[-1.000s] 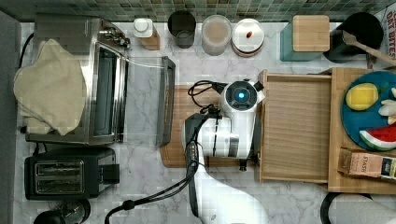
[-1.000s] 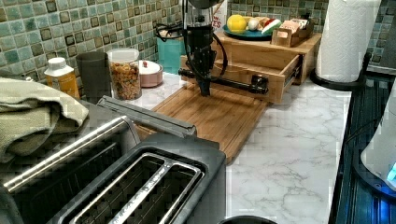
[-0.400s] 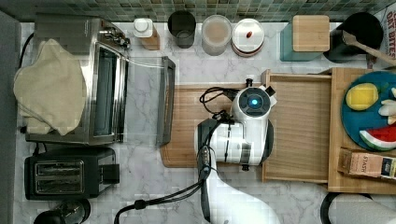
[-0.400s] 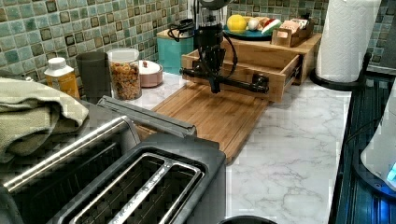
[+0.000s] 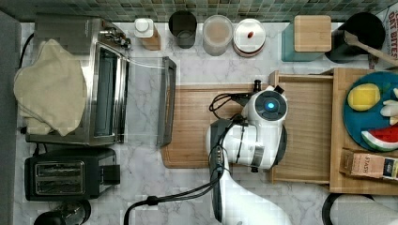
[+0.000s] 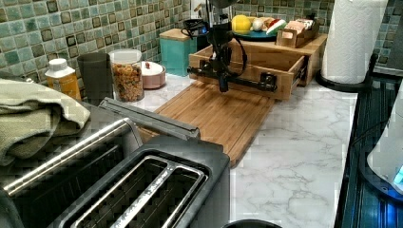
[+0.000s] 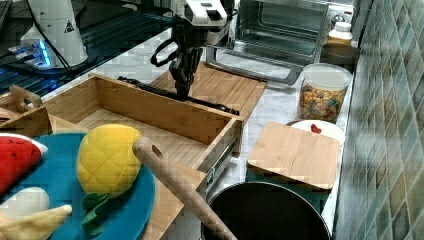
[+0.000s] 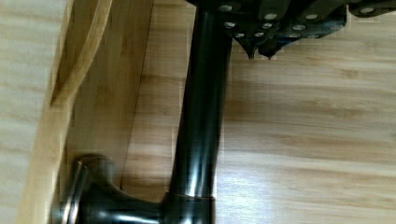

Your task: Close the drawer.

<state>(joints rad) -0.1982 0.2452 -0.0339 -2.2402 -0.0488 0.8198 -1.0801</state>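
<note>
The light-wood drawer stands partly pulled out of its wooden cabinet, over the end of a cutting board. A black bar handle runs along the drawer front. My gripper points down, fingers shut, pressed against that handle on the cutting board side. In the right view the gripper meets the handle near the middle of the drawer front. The wrist view has the handle beside the gripper tips. From above, my white arm hides the gripper.
A blue plate of toy food sits on the cabinet top. Jars and a teal canister line the tiled wall. The toaster oven door hangs open beside the board, with a toaster and a paper towel roll nearby.
My arm has moved toward the top view's right, and the drawer has slid further into the cabinet with it.
</note>
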